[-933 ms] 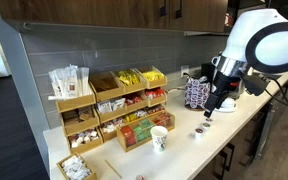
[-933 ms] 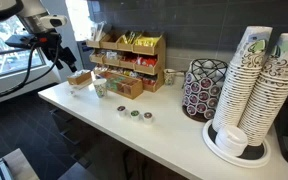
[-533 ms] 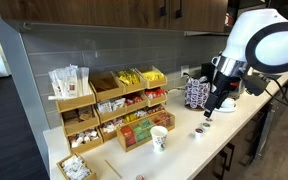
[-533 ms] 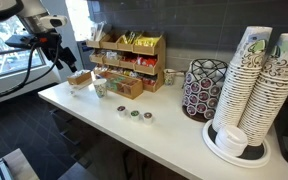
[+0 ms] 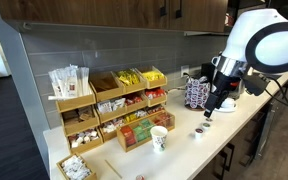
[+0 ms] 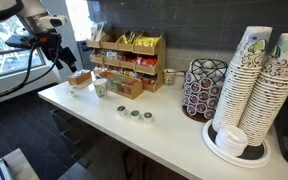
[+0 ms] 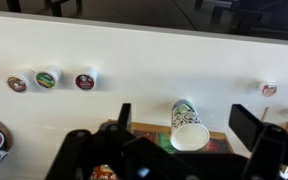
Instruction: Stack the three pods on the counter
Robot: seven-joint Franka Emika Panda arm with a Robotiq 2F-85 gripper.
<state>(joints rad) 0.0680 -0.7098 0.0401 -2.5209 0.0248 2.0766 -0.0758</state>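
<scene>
Three small pods lie in a row, apart from each other, on the pale counter [image 6: 174, 140]. In the wrist view they are at the left: one [image 7: 18, 83], one [image 7: 48, 78] and one [image 7: 85, 81]. An exterior view shows them mid-counter [image 6: 135, 114]; the other exterior view shows them [image 5: 198, 130] below the arm. None sits on another. My gripper [image 7: 184, 112] is open and empty, high above the counter, over the white paper cup [image 7: 189, 125]. It also shows in both exterior views [image 5: 212, 103] [image 6: 62, 55].
A tiered wooden snack organiser [image 6: 129, 65] stands at the back wall. A wire holder full of pods [image 6: 204, 88] and tall stacks of paper cups [image 6: 256, 80] stand along the counter. A small pod-like item [image 7: 269, 89] lies apart at the wrist view's right.
</scene>
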